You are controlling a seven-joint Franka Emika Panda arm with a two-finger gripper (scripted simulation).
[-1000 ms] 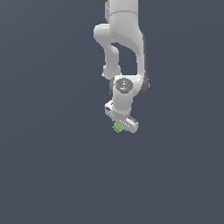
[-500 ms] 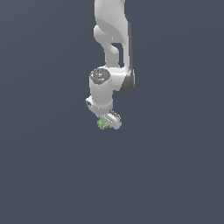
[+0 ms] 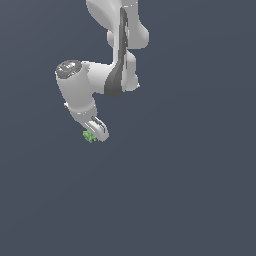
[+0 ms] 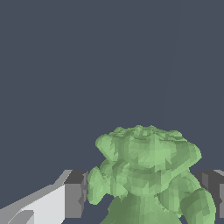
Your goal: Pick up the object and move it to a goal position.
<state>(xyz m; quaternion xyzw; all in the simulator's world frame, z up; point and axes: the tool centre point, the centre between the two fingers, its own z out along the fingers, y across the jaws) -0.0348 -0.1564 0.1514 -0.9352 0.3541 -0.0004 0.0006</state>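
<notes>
My gripper [image 3: 94, 134] is closed on the object [image 3: 89, 136] — in the wrist view the green lump [image 4: 146, 175] sits between the two dark finger pads [image 4: 75, 194], one pad showing on each side of it, and it seems to fill the gap between them, though the far pad is mostly cut off by the frame so I can't confirm contact there. So the relation that matters is simple: the object lies directly at the fingertips, in the grip, not off to any side. It is lumpy and irregular with no clear long axis that I can read; it bulges out past the pads toward the camera's open side, so I judge the hold to be on its lower or middle portion rather than around all of it. In the exterior view the arm [image 3: 100, 85] hangs down from the top of the frame, the wrist angled down toward the exterior view's right, with the tiny green thing just peeking out at the gripper's lower end. Beyond that there is only uniform dark grey in both views — no edges, no other items, no visible goal marker, and I can't tell where the tabletop surface begins or how high the object hangs above it. Room to move looks open in every direction; my judgement is that the carry is underway and the risk is the small lump slipping from a partial pinch
</notes>
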